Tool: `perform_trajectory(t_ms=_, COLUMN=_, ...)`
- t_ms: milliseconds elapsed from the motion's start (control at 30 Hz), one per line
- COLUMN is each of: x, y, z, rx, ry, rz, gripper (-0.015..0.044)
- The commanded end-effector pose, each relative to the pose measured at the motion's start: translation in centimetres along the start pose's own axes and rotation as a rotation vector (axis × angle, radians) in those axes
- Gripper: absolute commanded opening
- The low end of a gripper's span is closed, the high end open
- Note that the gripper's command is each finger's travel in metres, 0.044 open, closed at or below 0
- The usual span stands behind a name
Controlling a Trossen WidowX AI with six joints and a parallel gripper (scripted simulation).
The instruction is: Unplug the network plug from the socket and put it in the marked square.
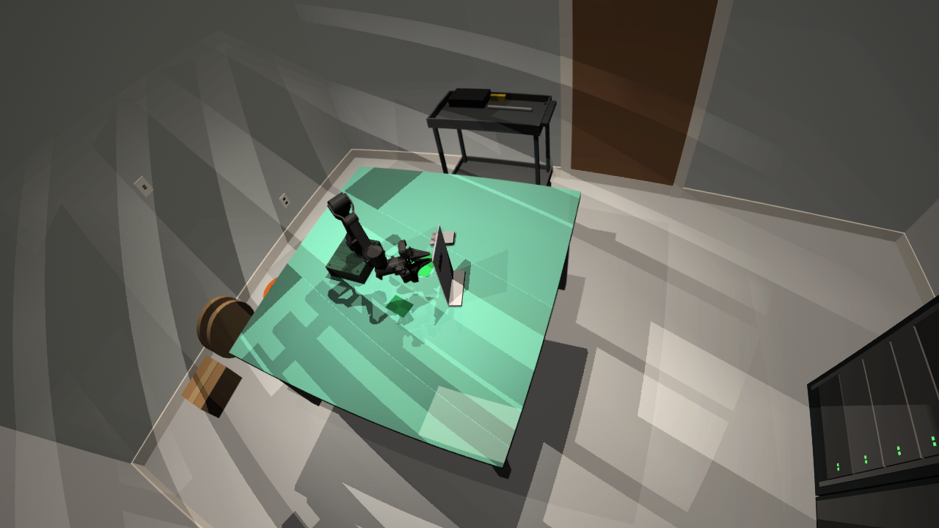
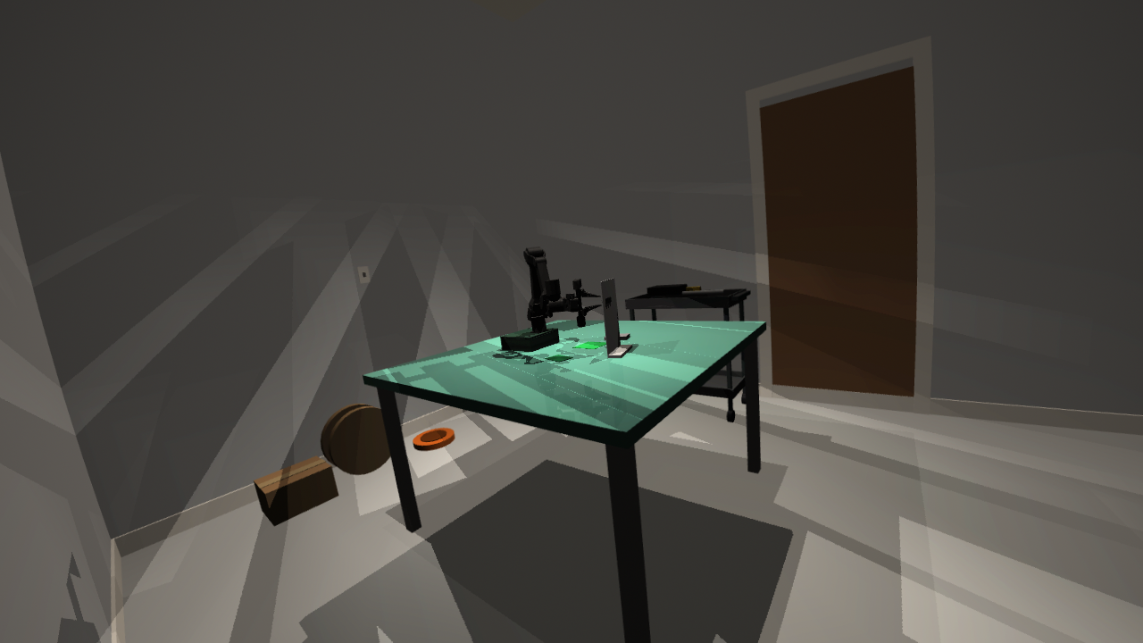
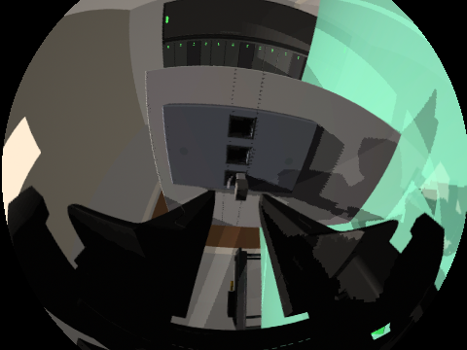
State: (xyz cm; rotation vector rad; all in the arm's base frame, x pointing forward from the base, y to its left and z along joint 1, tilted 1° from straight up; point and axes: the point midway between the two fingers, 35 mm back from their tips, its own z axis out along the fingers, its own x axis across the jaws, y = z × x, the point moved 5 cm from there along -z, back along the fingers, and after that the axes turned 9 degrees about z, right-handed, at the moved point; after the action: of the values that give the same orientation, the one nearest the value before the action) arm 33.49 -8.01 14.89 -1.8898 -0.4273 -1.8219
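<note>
The black gripper (image 1: 430, 257) (image 2: 598, 299) (image 3: 237, 193) is open, with nothing between its fingers. It is close in front of the upright panel (image 1: 441, 270) (image 2: 609, 320) (image 3: 195, 85). In the wrist view, the small grey plug (image 3: 241, 187) sits in the lowest-shown of three sockets, just beyond the fingertips. One fingertip is left of it and one right. The thin pale tab (image 3: 230, 182) shows on its left side, away from the table. No touch is visible. A bright green square (image 1: 425, 270) (image 2: 589, 345) lies on the table under the gripper, partly hidden in the top view.
A smaller dark green patch (image 1: 399, 306) (image 2: 558, 358) lies on the green table (image 1: 472, 347) (image 2: 551, 391) near the arm's base (image 1: 349, 264) (image 2: 529, 339). The panel's pale feet (image 1: 456, 295) (image 2: 620, 351) rest on the table. A black cart (image 1: 486, 125) stands beyond the table.
</note>
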Motion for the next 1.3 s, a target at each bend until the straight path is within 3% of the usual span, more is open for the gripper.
perform_trajectory(t_ms=0, x=-0.1, y=0.2, z=0.7, rx=-0.003, ry=-0.001, rz=0.008, gripper=0.0156)
perform_trajectory(t_ms=267, x=0.0, y=0.4, z=1.8, rx=-0.003, ry=0.001, rz=0.007, gripper=0.0156)
perform_trajectory(t_ms=367, x=0.0, y=0.4, z=1.8, rx=-0.003, ry=0.001, rz=0.007, gripper=0.0077)
perform_trajectory(t_ms=733, x=0.0, y=0.4, z=1.8, rx=-0.003, ry=0.001, rz=0.007, gripper=0.0004)
perform_trajectory(t_ms=1267, x=-0.1, y=0.1, z=1.0, rx=-0.003, ry=0.000, rz=0.007, gripper=0.0000)
